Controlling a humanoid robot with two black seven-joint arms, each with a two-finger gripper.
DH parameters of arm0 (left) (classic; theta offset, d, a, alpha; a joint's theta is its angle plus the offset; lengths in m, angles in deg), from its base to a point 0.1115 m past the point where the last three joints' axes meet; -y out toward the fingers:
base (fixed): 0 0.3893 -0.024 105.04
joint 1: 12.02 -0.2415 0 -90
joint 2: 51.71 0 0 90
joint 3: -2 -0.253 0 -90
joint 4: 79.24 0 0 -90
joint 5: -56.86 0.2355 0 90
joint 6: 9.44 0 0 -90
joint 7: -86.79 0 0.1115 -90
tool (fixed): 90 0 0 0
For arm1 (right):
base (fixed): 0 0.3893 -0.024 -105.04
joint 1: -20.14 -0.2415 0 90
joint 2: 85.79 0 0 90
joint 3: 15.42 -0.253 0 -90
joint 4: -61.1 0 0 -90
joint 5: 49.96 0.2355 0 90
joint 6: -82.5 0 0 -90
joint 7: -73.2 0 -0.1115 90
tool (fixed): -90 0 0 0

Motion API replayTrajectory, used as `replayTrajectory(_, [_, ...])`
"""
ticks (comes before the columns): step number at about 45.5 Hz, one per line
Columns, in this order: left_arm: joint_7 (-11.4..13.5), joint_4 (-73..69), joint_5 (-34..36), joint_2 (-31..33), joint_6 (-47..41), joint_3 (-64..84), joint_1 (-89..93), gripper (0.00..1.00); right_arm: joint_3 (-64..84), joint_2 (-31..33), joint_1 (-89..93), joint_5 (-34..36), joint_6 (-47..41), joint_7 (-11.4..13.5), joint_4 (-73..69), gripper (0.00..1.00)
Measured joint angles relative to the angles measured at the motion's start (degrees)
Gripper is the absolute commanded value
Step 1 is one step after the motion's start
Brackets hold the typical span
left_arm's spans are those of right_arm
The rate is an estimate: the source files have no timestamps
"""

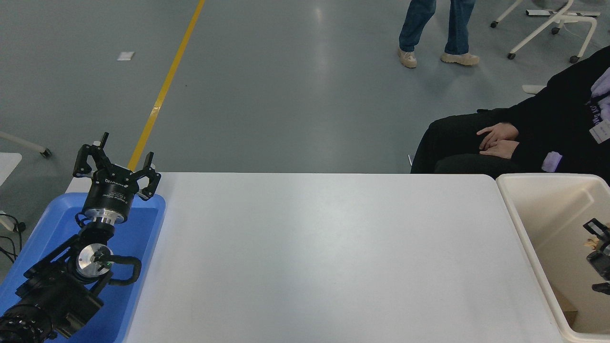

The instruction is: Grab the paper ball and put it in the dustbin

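Note:
The cream-white dustbin [520, 229] stands at the table's right end. My right gripper [598, 248] comes in from the right edge and hangs inside the bin, below its rim; most of it is cut off by the picture's edge. Only a small tan scrap of the paper ball [589, 242] shows at the gripper, inside the bin. I cannot tell whether the ball is held. My left gripper [116, 159] is parked open and empty above the blue tray at the lower left.
A shallow blue tray [47, 228] lies under the left arm. A brown piece [567, 309] lies on the bin's floor. A person in black [524, 138] sits at the far right with hands in lap. Another person's legs [436, 28] cross the floor behind.

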Motion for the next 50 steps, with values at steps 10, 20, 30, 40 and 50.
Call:
replayTrajectory(10, [0.0, 0.0, 0.0, 0.0, 0.0, 0.0, 0.0, 0.99, -0.4, 0.0, -0.2, 0.0, 1.4, 0.0, 0.0, 0.84])
replayTrajectory(20, [0.0, 0.0, 0.0, 0.0, 0.0, 0.0, 0.0, 0.99, -0.6, 1.5, -2.8, 0.0, 1.9, 0.0, -5.2, 0.94])
replayTrajectory(30, [0.0, 0.0, 0.0, 0.0, 0.0, 0.1, 0.0, 0.99, 1.1, 9.7, -11.4, -0.2, 1.4, 0.1, -22.2, 1.00])
replayTrajectory(40, [0.0, 0.1, 0.0, 0.0, 0.1, 0.1, 0.1, 0.99, 12.0, 16.9, -27.8, 0.0, -1.2, 0.0, -43.1, 1.00])
replayTrajectory(50, [0.0, 0.0, 0.0, 0.0, 0.1, 0.1, 0.1, 0.99, 26.0, 16.4, -48.1, 0.0, -10.4, 0.0, -59.2, 1.00])
